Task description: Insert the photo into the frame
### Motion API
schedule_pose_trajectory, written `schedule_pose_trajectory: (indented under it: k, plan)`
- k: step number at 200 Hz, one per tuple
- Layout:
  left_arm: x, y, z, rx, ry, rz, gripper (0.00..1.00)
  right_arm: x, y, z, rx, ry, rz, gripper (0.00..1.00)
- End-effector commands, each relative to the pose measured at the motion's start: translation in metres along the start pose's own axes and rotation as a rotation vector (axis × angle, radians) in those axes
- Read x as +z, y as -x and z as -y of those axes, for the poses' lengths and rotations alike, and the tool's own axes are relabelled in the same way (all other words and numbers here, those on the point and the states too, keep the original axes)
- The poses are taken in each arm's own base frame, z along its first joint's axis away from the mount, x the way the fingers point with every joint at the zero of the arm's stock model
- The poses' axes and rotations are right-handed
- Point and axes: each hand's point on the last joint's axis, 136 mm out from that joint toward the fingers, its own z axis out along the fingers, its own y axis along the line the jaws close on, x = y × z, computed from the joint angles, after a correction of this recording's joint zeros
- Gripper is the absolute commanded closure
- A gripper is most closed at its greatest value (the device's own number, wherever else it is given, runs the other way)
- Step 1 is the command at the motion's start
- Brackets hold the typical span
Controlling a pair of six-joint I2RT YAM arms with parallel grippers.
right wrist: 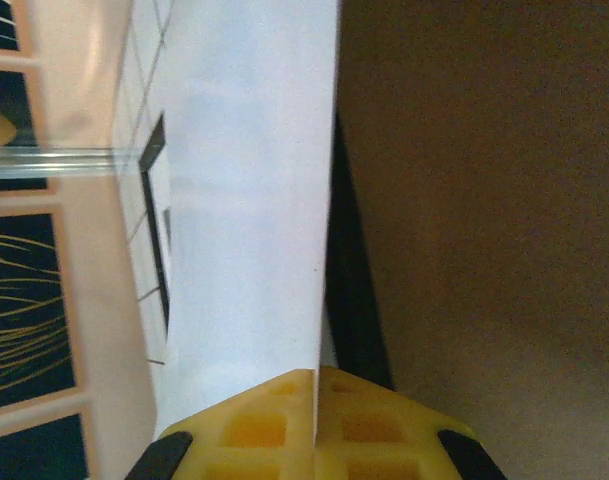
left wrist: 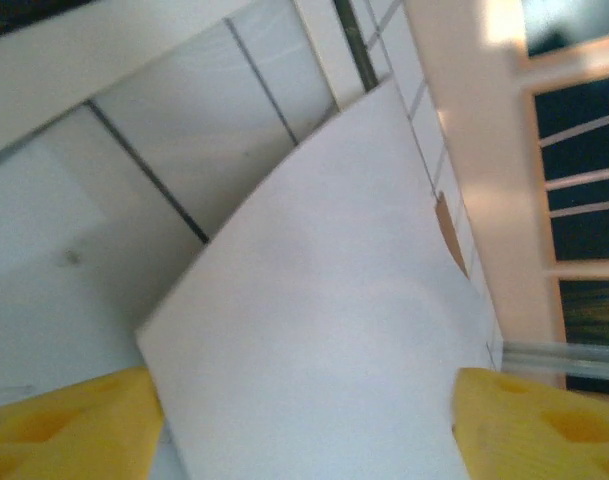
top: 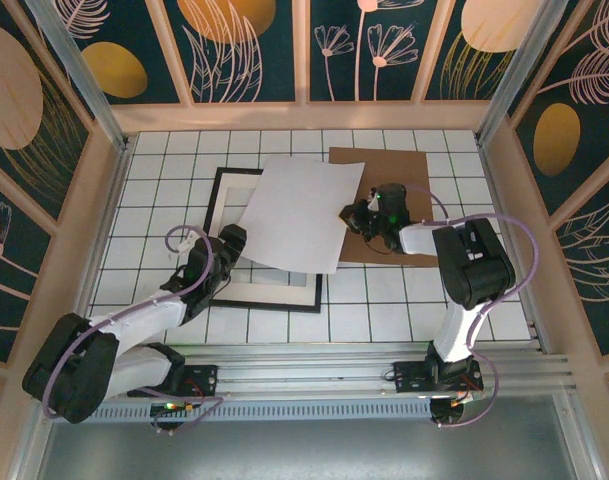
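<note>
The photo (top: 299, 212) (white back up) lay slanted across the frame (top: 215, 200), not yet seated. The right gripper (top: 359, 215) pinched its edge; the left gripper (top: 229, 245) straddled it, fingers apart.

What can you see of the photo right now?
The photo is a plain white rectangular sheet, paper-like, picture side unseen. It lies skewed over the right part of the black frame, slightly bowed, right edge reaching over the brown cardboard. The right gripper has its jaws shut on that edge; the left gripper, jaws open, is at its near left corner.
</note>
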Motion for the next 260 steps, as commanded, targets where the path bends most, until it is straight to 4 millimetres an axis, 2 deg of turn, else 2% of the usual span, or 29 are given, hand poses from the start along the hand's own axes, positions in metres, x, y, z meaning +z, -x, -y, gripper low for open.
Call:
schedule_pose_trajectory:
  k: [1,17,37,59,88,110,139,156,160,173,192,206,216,235,260]
  plan:
    - [-0.008,0.018,0.006,0.237,0.069,0.049,0.12,0.0,-0.004,0.013,-0.093,-0.066,-0.068,1.0]
    - [-0.011,0.03,0.014,0.354,0.107,0.08,0.09,-0.003,0.002,0.007,-0.146,-0.08,-0.069,1.0]
    - [-0.013,0.047,0.03,0.487,0.15,0.115,0.07,-0.012,0.01,-0.022,-0.22,-0.029,-0.051,1.0]
    - [-0.016,0.073,0.055,0.56,0.153,0.161,0.06,-0.026,0.018,-0.067,-0.279,0.055,-0.038,1.0]
    - [-0.026,0.116,0.083,0.552,0.131,0.257,0.05,-0.049,0.016,-0.145,-0.352,0.205,-0.021,1.0]
    - [-0.037,0.147,0.098,0.516,0.11,0.337,0.04,-0.058,0.004,-0.203,-0.406,0.312,-0.025,1.0]
    - [-0.052,0.181,0.107,0.476,0.112,0.438,0.02,-0.064,-0.025,-0.275,-0.472,0.464,-0.064,1.0]
    - [-0.065,0.199,0.108,0.454,0.131,0.5,0.02,-0.062,-0.039,-0.302,-0.486,0.523,-0.09,1.0]
    - [-0.069,0.203,0.109,0.447,0.133,0.52,0.01,-0.061,-0.05,-0.31,-0.495,0.542,-0.11,1.0]
    - [-0.083,0.214,0.112,0.432,0.142,0.58,0.01,-0.058,-0.067,-0.324,-0.507,0.577,-0.146,1.0]
    - [-0.105,0.225,0.117,0.405,0.137,0.665,0.01,-0.053,-0.086,-0.338,-0.501,0.624,-0.194,1.0]
    - [-0.118,0.231,0.119,0.391,0.13,0.712,0.02,-0.047,-0.096,-0.337,-0.484,0.643,-0.23,1.0]
    - [-0.125,0.233,0.12,0.383,0.126,0.734,0.01,-0.04,-0.099,-0.329,-0.468,0.63,-0.243,1.0]
    - [-0.128,0.233,0.12,0.382,0.116,0.741,0.01,-0.021,-0.101,-0.301,-0.421,0.577,-0.261,1.0]
    - [-0.124,0.229,0.119,0.378,0.1,0.722,0.01,0.015,-0.098,-0.238,-0.282,0.471,-0.278,1.0]
